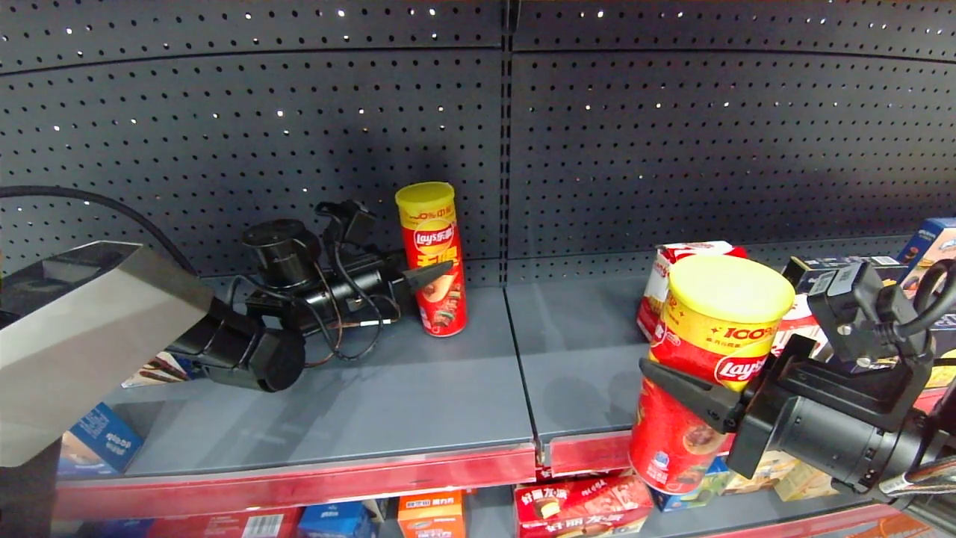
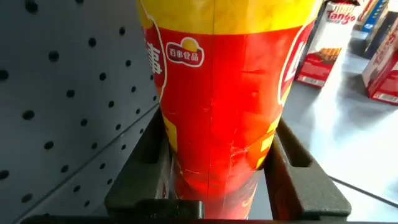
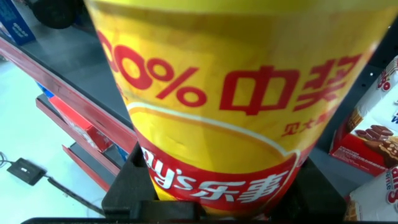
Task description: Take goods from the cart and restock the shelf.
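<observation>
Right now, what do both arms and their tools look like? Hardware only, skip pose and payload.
Both arms are black with rounded cylindrical joints. The left arm has a flat silver-grey link cover and loose black cables looped at the wrist. The right arm carries a boxy black camera module with a thick black cable. The left tool and right tool have flat, tapered matte-black fingers.

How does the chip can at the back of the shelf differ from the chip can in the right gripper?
The back can stands upright; the front can leans. The back can rests on the shelf near the perforated wall; the front can is held in the air at the shelf's front edge. The left gripper grips the back can, the right gripper the front can. Both are red tubes with yellow tops.
</observation>
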{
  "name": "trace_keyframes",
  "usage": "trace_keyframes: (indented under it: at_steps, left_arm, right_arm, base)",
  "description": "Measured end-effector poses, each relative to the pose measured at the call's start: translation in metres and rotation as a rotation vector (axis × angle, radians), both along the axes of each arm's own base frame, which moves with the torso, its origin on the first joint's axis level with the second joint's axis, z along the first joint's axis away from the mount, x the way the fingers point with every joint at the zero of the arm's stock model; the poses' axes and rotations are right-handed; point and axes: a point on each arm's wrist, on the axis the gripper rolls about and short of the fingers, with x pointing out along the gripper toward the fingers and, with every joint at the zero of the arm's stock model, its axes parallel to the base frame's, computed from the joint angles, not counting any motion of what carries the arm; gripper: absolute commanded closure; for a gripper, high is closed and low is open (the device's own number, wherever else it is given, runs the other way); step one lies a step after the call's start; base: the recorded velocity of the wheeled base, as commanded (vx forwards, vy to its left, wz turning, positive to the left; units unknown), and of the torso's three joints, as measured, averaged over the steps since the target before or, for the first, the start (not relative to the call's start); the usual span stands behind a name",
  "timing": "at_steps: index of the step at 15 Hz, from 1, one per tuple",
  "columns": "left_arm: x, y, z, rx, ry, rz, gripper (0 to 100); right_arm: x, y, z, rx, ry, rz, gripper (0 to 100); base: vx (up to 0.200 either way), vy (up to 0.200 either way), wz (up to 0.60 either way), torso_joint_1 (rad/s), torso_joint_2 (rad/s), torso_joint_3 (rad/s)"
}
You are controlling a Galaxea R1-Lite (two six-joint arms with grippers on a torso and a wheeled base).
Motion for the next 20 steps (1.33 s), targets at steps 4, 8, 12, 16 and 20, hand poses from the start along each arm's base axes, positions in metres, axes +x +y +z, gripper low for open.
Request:
trace_keyframes:
  at_steps: [4, 8, 12, 16, 20]
  left_arm:
    - [-0.023, 0.005, 0.015, -0.003, 0.005, 0.003, 100]
    - [-0.057, 0.011, 0.02, 0.005, 0.032, 0.004, 100]
    - [-0.091, 0.014, 0.017, -0.002, -0.007, -0.006, 100]
    - [-0.123, 0.009, 0.007, 0.001, 0.009, -0.044, 100]
    - [-0.136, 0.01, 0.006, 0.002, 0.01, -0.051, 100]
  right_arm:
    - [0.0, 0.0, 0.0, -0.001, 0.001, 0.0, 100]
    - [0.001, -0.003, -0.003, -0.007, 0.008, -0.014, 100]
    - [-0.001, -0.005, -0.005, -0.012, 0.014, -0.02, 100]
    - [-0.001, -0.006, -0.006, -0.014, 0.017, -0.023, 100]
    - [-0.006, -0.01, -0.009, -0.018, 0.022, -0.026, 100]
  base:
    - [0.0, 0.0, 0.0, 0.0, 0.0, 0.0]
    - [0.0, 0.0, 0.0, 0.0, 0.0, 0.0]
    - [0.0, 0.0, 0.0, 0.0, 0.0, 0.0]
    - [0.0, 0.0, 0.0, 0.0, 0.0, 0.0]
    - [0.0, 0.0, 0.0, 0.0, 0.0, 0.0]
